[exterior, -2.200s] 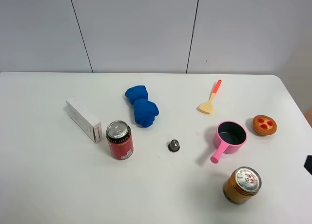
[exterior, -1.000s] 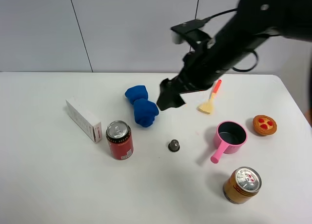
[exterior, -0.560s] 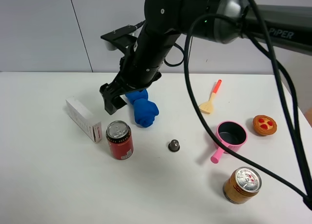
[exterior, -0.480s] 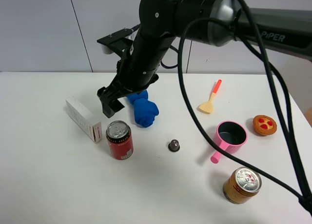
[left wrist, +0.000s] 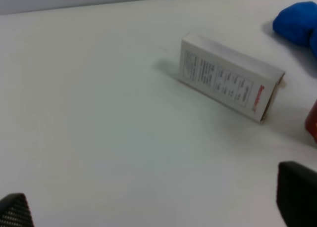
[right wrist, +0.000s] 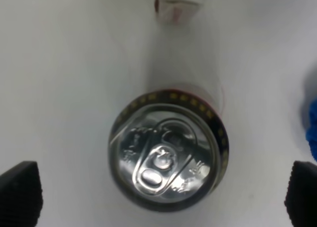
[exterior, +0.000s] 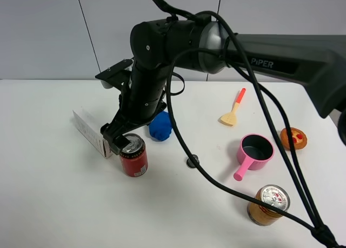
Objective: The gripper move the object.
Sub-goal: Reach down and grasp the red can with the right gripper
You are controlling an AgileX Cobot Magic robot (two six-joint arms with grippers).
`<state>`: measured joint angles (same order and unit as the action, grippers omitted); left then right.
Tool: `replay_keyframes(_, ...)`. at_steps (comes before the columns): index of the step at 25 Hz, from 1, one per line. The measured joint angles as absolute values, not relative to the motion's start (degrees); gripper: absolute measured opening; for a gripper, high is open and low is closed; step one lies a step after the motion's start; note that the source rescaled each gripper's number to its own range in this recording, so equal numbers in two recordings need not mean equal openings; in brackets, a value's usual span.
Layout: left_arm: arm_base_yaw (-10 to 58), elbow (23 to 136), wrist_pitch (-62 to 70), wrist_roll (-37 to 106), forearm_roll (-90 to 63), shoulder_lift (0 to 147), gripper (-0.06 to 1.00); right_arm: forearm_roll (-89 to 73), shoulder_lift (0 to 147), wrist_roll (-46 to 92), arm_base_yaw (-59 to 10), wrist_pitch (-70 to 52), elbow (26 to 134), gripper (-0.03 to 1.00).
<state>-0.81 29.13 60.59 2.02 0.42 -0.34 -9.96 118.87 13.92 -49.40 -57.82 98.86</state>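
Reaching across the counter (exterior: 54, 205) from the right, the bent arm (exterior: 173, 42) hangs its gripper (exterior: 118, 143) just over the can (exterior: 133, 161), fingers (right wrist: 20, 193) spread wide.

1 red soda can (exterior: 133, 155), 1 orange-gold tin (exterior: 268, 205) and 1 white box (exterior: 89, 132) are counted. 1 blue cloth (exterior: 160, 127), 1 pink pot (exterior: 254, 152) and 1 spatula (exterior: 232, 109) are also counted. 1 toy tart (exterior: 298, 137) and 1 small dark knob (exterior: 193, 162) are seen as well.
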Motion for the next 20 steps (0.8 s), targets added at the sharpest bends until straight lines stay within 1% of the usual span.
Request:
replay_keyframes(16, -0.81, 29.13, 60.59, 2.02, 0.42, -0.34, 1.0, -9.37, 124.03, 13.41, -49.84, -57.14, 98.9, 1.0)
replay_keyframes(18, -0.81, 29.13, 60.59, 2.02, 0.42, -0.34, 1.0, -9.37, 124.29, 13.41, -49.84, -57.07, 98.9, 0.95)
replay_keyframes(20, -0.81, 29.13, 60.59, 2.02, 0.42, -0.34, 1.0, -9.37, 124.66, 13.41, -49.84, -57.02, 98.9, 0.86)
